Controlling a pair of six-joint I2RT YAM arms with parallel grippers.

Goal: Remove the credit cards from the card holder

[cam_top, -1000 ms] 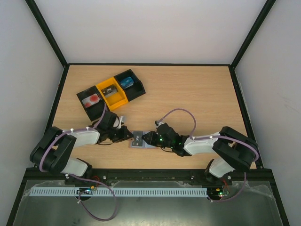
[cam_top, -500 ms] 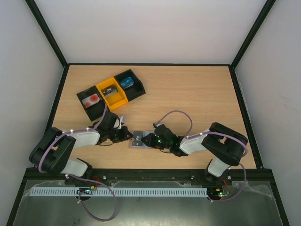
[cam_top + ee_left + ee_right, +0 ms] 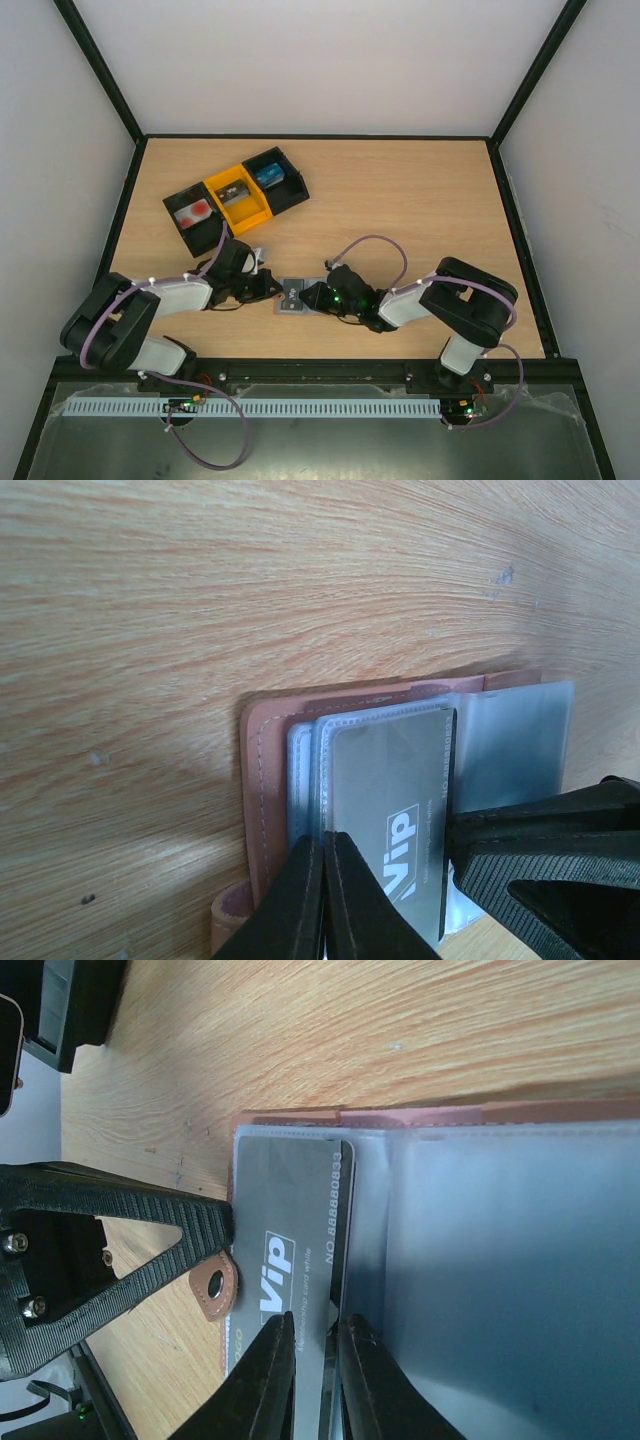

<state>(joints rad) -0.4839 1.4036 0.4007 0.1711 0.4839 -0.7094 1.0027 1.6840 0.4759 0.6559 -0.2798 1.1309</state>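
Observation:
The card holder lies open on the table between my two grippers, with a brownish rim and clear sleeves. A dark credit card marked "Vip" lies in the left panel's sleeve, and it also shows in the right wrist view. My left gripper is shut, with its tips on the sleeve edge at the card's left side. My right gripper is nearly shut. Its tips rest on the card and straddle the card's inner long edge. In the top view the left gripper and the right gripper flank the holder.
A black-and-yellow three-section tray with small items stands at the back left. The holder's brown snap tab sticks out beside the left gripper's finger. Black frame rails border the table.
The right arm has folded in and its gripper has shifted slightly left onto the holder. The left arm and the holder have stayed in place.

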